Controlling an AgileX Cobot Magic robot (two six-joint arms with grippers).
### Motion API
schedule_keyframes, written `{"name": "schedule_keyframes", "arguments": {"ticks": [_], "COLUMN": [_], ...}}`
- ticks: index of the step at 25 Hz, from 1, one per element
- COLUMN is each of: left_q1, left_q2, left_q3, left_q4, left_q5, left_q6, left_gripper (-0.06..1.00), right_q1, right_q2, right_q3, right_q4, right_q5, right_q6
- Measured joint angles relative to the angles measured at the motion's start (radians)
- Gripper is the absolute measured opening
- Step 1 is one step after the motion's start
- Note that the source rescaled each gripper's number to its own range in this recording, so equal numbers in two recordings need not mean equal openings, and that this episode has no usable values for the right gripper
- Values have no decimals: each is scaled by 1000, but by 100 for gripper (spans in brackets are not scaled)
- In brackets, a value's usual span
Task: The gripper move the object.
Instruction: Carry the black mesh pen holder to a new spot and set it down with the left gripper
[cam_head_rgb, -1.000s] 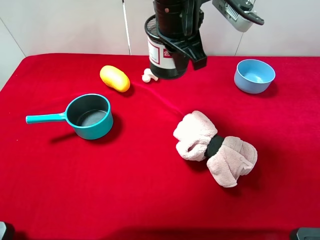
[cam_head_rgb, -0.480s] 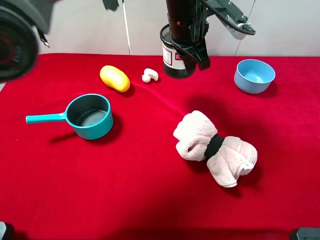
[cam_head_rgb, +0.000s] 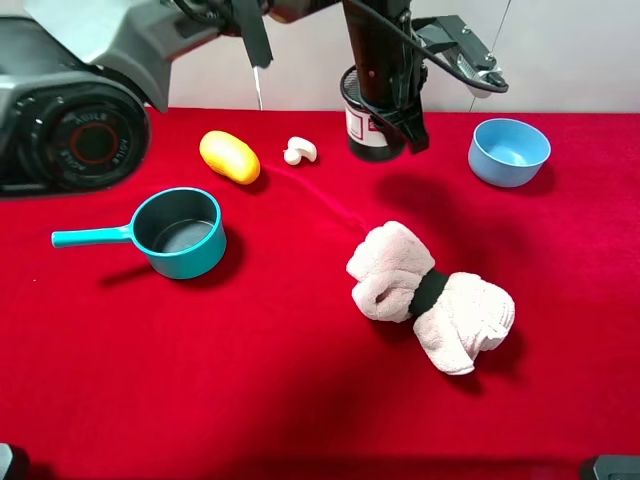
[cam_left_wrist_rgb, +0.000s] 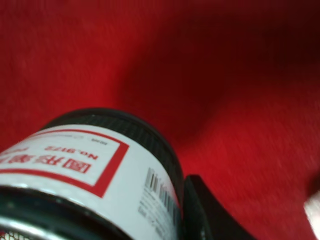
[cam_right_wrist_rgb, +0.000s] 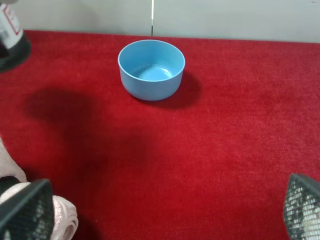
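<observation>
In the upper middle of the frame, the gripper (cam_head_rgb: 388, 125) has its fingers clamped on the object (cam_head_rgb: 362, 135), which is upright, long axis vertical, mouth up, seemingly well above the red desk (cam_head_rgb: 300, 380).

Bright, even light; soft shadows darken the red counter (cam_head_rgb: 300, 400). In the left wrist view, the pen cup (cam_left_wrist_rgb: 100, 165) is large, lower left.

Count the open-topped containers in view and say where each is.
3: the teal saucepan at left, the light blue bowl at right, the mesh pen cup at the back in the left gripper. None seems hidden.
</observation>
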Motion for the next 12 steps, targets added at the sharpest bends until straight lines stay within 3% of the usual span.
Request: {"name": "schedule_keyframes", "arguments": {"ticks": [12], "left_q1": [3], "left_q2": [80], "left_q3": [-5], "left_q4": [-25], "left_q5": [-251], "left_q6": [42], "left_gripper": [0], "right_q1": [0], "right_q2": [0], "right_q3": [0], "right_q4": [0], "right_q5": [1], "right_q6": [0]}}
